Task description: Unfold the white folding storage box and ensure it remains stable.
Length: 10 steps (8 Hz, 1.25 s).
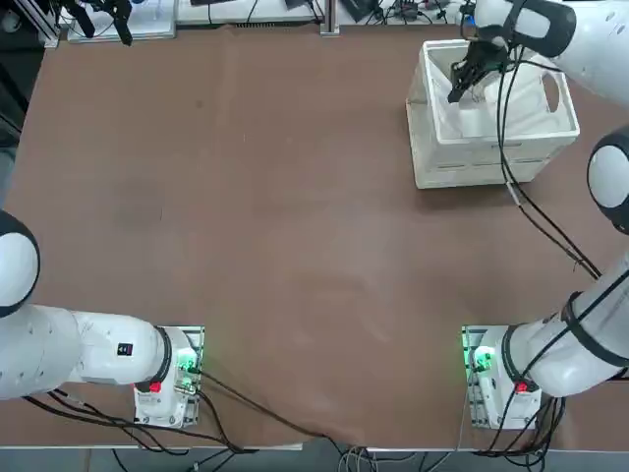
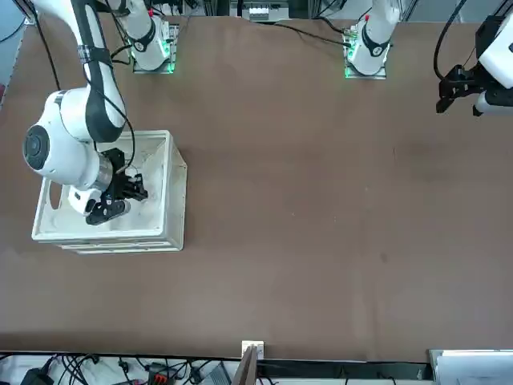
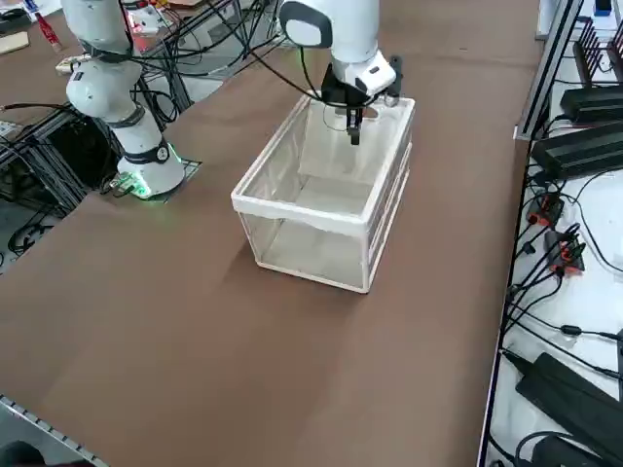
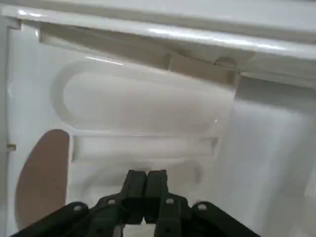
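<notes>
Off-white plastic forms the white folding storage box [image 1: 488,147], a rectangular crate with a thick rim and an oval handle hole in its end wall, which stands opened up with its walls raised on the brown table [image 1: 256,226], at the far side in front of the working right arm. The black two-finger right gripper [image 1: 458,88] reaches down inside the box, close to one end wall. Its two fingers [image 4: 146,190] are pressed together, with nothing between them.
</notes>
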Each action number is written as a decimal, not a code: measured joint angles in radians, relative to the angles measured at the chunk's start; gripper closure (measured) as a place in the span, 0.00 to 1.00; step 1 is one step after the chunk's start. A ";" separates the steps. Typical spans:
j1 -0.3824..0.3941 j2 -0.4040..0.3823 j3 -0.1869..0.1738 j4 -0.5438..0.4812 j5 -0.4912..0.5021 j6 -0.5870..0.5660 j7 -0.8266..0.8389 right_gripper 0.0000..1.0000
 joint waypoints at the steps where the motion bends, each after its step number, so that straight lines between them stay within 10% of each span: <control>1: 0.000 -0.003 0.002 -0.043 0.064 0.053 -0.029 0.98; 10: -0.043 0.046 0.002 -0.240 0.835 0.106 -0.470 0.98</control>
